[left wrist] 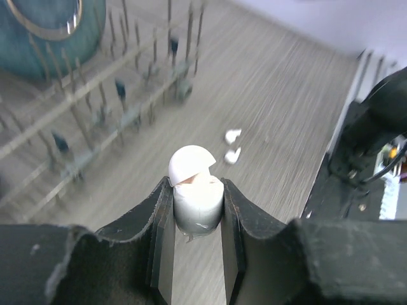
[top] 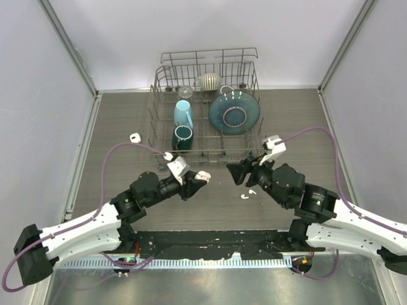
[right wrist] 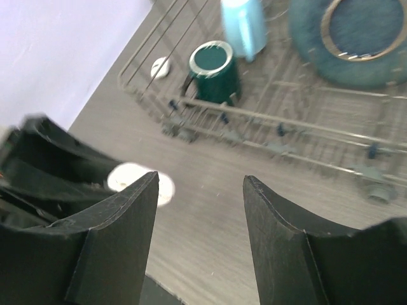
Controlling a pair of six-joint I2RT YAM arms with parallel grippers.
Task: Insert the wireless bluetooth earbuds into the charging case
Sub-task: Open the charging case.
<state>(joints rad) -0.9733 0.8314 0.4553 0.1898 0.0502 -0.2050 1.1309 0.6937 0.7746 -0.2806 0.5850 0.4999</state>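
Left wrist view has the left gripper (left wrist: 197, 189) closed tight on the white charging case (left wrist: 197, 206), lid flipped up, while two earbuds (left wrist: 233, 136) lie side by side on the table (left wrist: 286, 82) just beyond it. Those buds look feather-light, hard and slick, likely to skitter away under a clumsy pinch, so I'd take the rounded body gently and leave the stem free. Right gripper (right wrist: 200, 181) hangs nearby, jaws partway apart, holding nothing.
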